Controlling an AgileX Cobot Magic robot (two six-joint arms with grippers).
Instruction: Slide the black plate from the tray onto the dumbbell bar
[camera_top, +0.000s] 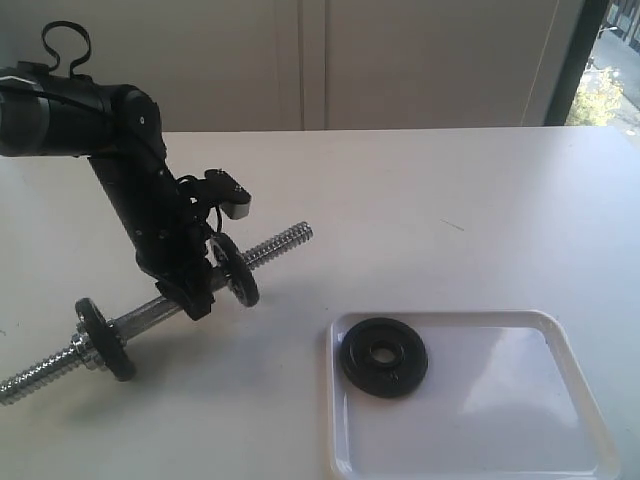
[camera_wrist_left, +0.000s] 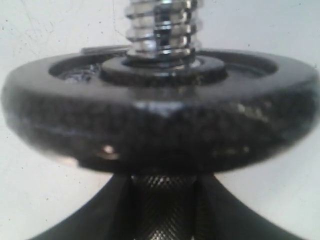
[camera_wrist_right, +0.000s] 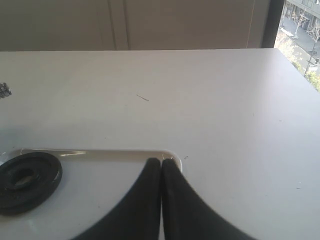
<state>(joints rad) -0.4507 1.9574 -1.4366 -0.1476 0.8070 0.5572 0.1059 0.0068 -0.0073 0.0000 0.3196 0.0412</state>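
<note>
A wide white table (camera_top: 450, 190) fills most of the scene, its matte top marked by a few faint scratches. Behind it stands a pale beige wall (camera_top: 420, 60) of flat panels split by vertical seams. At the far right, a dark window frame (camera_top: 572, 60) edges a window (camera_top: 614, 50) showing daylight, green leaves (camera_top: 600, 100) and a street (camera_wrist_right: 295, 22) outside. Soft, even light falls across the table.
</note>
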